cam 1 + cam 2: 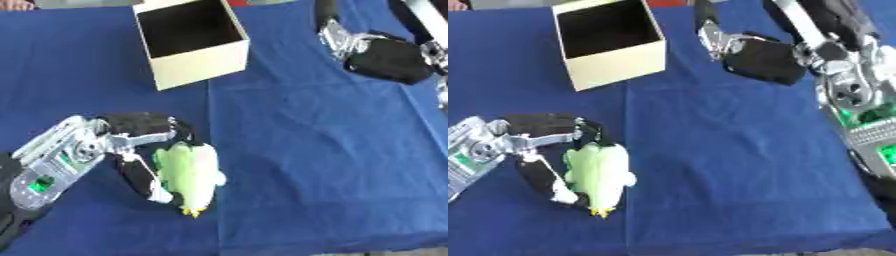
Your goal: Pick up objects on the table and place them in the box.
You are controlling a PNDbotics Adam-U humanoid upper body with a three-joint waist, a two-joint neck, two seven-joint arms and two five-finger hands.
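Green-and-white plush toy (189,176), low on your blue bench (306,165): left hand (140,145) fingers curled round it, not yet lifted; box (191,41) far off, looks empty; right hand (754,57) idle beside box, fingers unreadable.

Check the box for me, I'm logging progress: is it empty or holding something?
Empty as far as shown: the box is open-topped with a dark, bare interior. The toy is on the table, in the left hand.
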